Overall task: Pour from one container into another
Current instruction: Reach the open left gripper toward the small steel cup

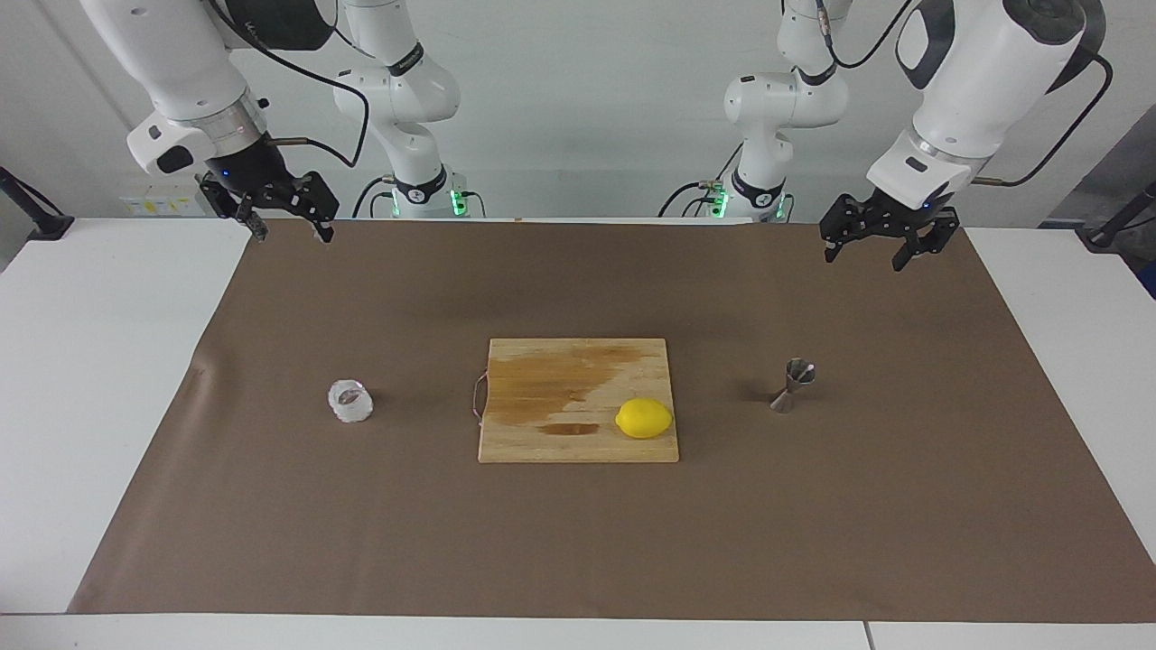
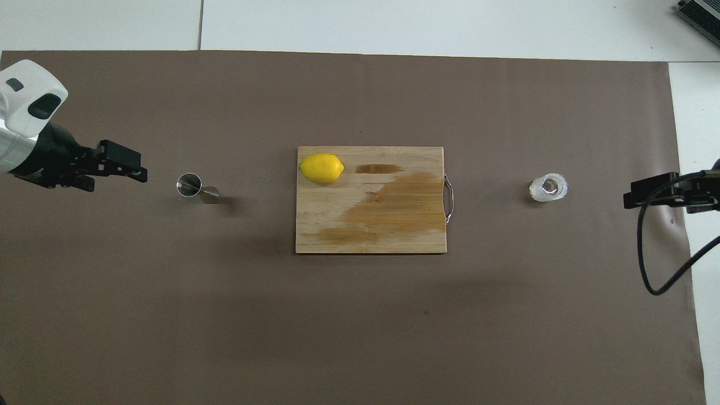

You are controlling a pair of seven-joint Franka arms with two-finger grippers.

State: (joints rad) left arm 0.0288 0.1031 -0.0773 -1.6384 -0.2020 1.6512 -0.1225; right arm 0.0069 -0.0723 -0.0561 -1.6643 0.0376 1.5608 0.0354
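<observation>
The clear faceted glass cup (image 1: 350, 401) (image 2: 548, 187) stands upright on the brown mat toward the right arm's end. The steel hourglass jigger (image 1: 793, 385) (image 2: 194, 187) stands upright toward the left arm's end. My left gripper (image 1: 864, 257) (image 2: 119, 169) hangs open and empty, high over the mat, on the side of the jigger toward the left arm's end and well apart from it. My right gripper (image 1: 292, 233) (image 2: 652, 194) waits open and empty in the air above the mat's edge at the right arm's end, well clear of the glass cup.
A wooden cutting board (image 1: 578, 447) (image 2: 394, 239) with wet stains and a metal handle lies mid-table between the two containers. A yellow lemon (image 1: 644, 418) (image 2: 321, 167) rests on it. The brown mat (image 1: 578, 542) covers most of the white table.
</observation>
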